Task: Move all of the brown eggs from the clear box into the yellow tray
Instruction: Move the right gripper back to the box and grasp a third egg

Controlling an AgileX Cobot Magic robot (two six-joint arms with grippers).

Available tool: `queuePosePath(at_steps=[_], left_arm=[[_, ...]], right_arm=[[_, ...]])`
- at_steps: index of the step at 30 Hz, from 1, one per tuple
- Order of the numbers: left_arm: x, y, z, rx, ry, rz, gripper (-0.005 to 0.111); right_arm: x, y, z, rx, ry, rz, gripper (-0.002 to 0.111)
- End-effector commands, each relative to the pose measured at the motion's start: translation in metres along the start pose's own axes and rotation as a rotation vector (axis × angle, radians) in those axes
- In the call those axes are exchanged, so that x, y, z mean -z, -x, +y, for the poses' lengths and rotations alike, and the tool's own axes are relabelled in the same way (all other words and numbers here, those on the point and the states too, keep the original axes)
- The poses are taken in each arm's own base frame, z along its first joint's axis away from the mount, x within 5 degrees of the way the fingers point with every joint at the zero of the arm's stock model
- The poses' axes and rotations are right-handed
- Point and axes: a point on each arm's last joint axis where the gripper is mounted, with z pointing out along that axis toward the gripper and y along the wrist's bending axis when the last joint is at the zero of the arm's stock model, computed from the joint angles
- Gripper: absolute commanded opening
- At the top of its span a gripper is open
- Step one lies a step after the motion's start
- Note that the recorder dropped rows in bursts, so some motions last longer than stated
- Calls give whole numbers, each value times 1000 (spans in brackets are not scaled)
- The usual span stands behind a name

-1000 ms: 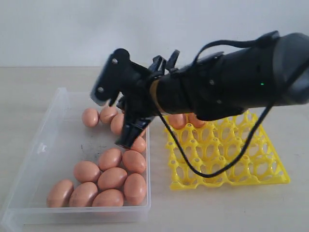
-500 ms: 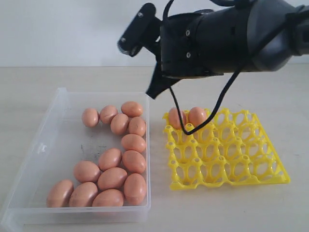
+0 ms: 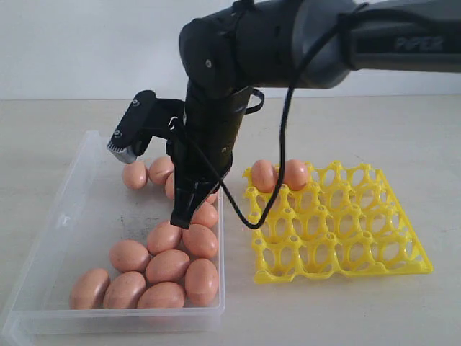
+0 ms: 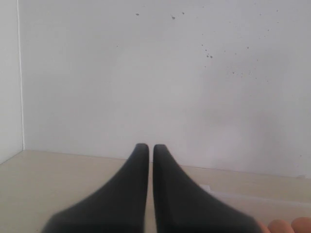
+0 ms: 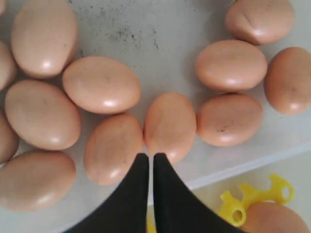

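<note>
Several brown eggs (image 3: 167, 266) lie in the clear box (image 3: 50, 245) on the left; the right wrist view looks down on them (image 5: 169, 126). Two more eggs (image 3: 263, 174) sit in the back-left cups of the yellow tray (image 3: 360, 252), to the right of the box. My right gripper (image 3: 180, 216) reaches across into the box, pointing down just above the eggs by the box's right wall; its jaws (image 5: 151, 156) are shut and hold nothing. My left gripper (image 4: 150, 146) is shut and empty, facing a bare wall.
The box and tray stand side by side on a pale tabletop (image 3: 403, 137) before a white wall. My right arm's black body (image 3: 288, 43) and its cable (image 3: 277, 187) hang above the gap between box and tray. Dark smudges (image 3: 137, 216) mark the box floor.
My right arm rose up and away over the tray half a second ago, then swung back down into the box. Its gripper now points at the eggs near the right wall.
</note>
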Motion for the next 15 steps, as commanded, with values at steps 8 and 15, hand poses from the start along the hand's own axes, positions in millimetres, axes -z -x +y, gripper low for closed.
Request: queuePosePath(at_steps=[8, 15], left_arm=[[0, 0, 0, -9, -3, 0, 4], [0, 0, 0, -9, -3, 0, 4]], right_arm=[[-39, 10, -9, -14, -13, -4, 36], [-56, 9, -9, -40, -13, 3, 54]])
